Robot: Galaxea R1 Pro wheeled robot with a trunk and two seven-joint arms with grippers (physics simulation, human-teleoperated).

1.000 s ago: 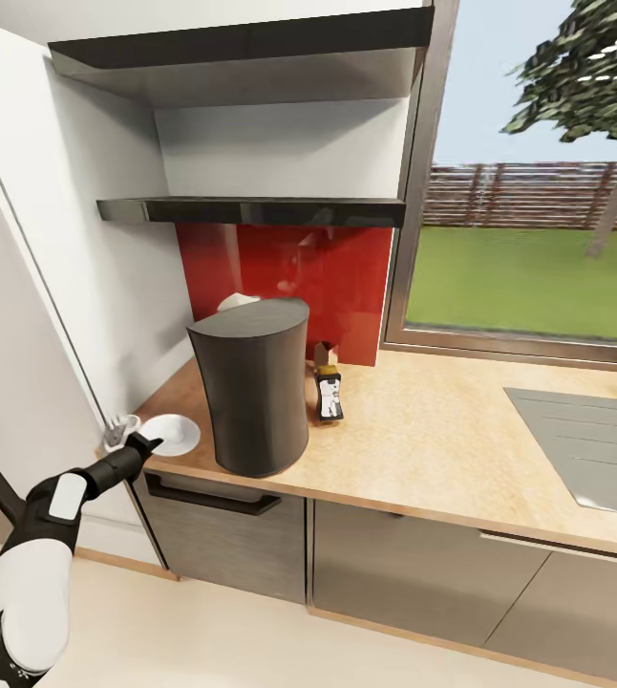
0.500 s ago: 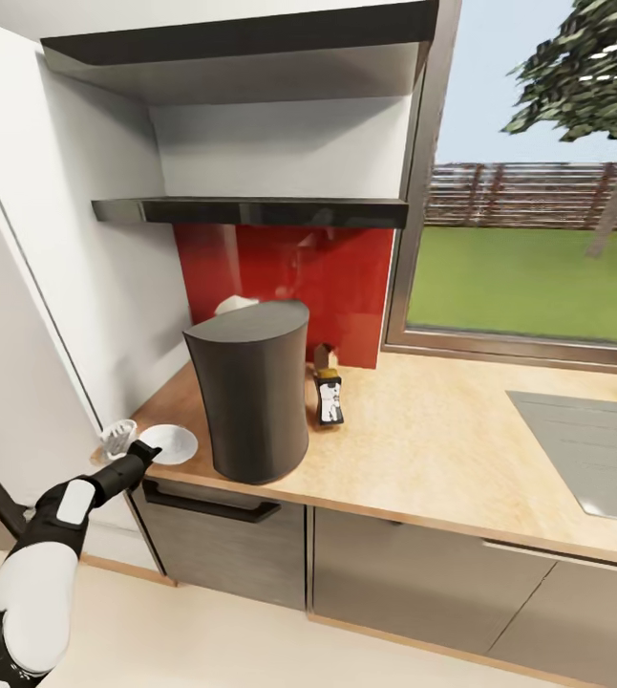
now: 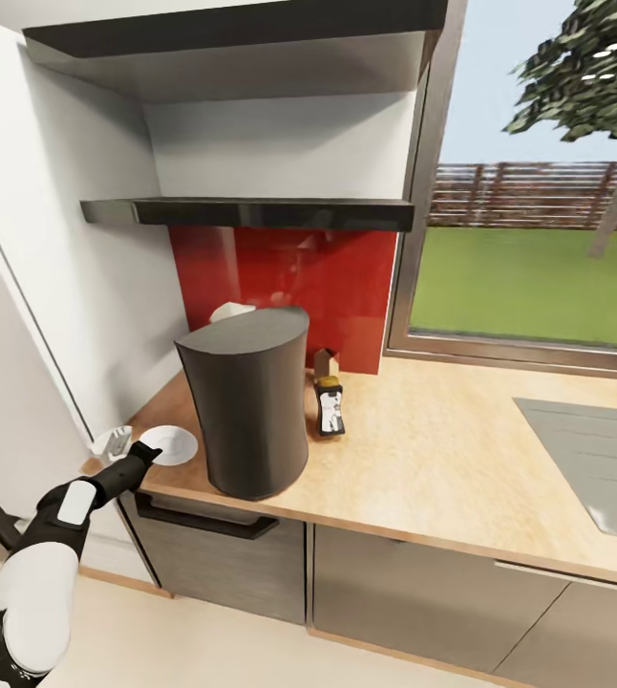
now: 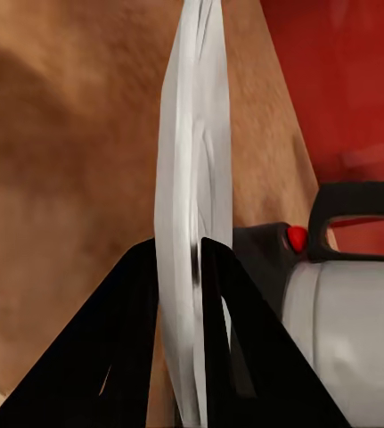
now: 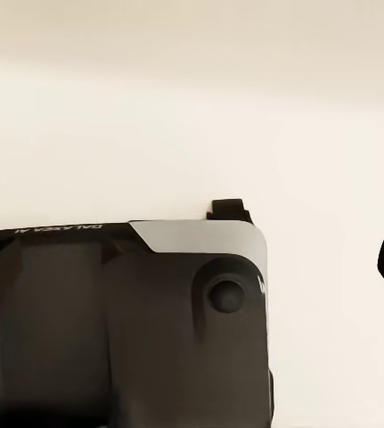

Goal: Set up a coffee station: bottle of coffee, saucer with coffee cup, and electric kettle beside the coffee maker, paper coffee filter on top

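The dark-grey coffee maker stands on the countertop. The white top of the electric kettle peeks over the far edge of its flat top. To its right stands the bottle of coffee. To its left, at the counter's corner, the white saucer lies flat with my left gripper shut on its rim. In the left wrist view the saucer shows edge-on between the black fingers, with the electric kettle beyond it. A small white coffee cup sits beside the saucer. The black kitchen shelf hangs above.
A red backsplash backs the counter, and a white wall closes its left end. A window and a grey sink lie to the right. The right wrist view shows my dark base over cream floor.
The whole picture has drifted a little, so the camera moved. My left gripper keeps its hold on the saucer, and nothing on the counter has visibly moved.
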